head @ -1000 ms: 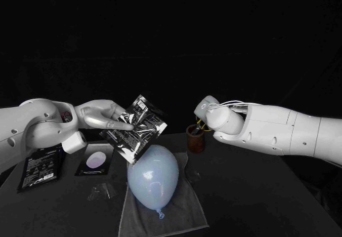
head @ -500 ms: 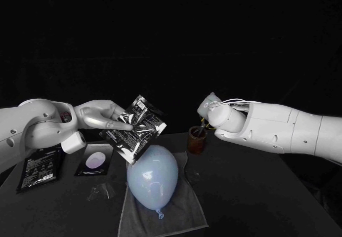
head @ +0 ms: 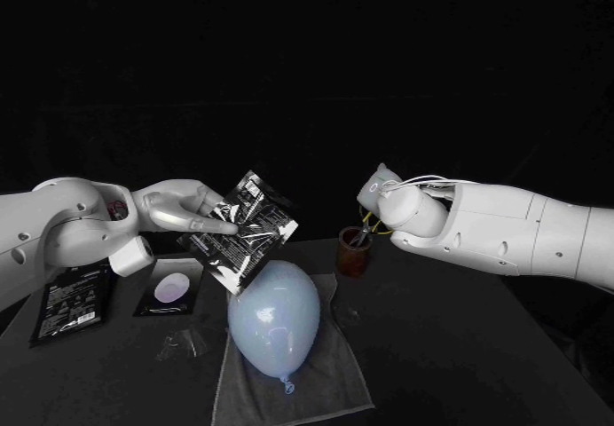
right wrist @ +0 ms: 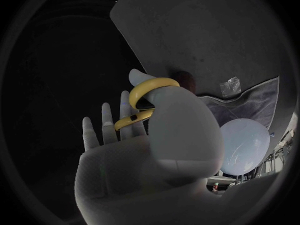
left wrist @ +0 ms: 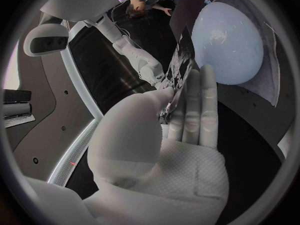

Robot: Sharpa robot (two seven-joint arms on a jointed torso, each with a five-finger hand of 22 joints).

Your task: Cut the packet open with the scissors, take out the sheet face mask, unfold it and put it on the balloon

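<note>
Fig. — L hand (head: pixel 179 209) pinched packet (head: pixel 251 231) centre-left, above balloon (head: pixel 275 315); R hand (head: pixel 391 209) gripped scissors (right wrist: pixel 156 81) by yellow loops — over cup (head: pixel 352 256).

The head view is dim and fades to black from ten to two o'clock. Overhead light brightens the balloon (head: pixel 272 315) and left hand (head: pixel 183 209), and the packet (head: pixel 251 232) throws glare. Wrist views bend straight edges near their rims.
</note>
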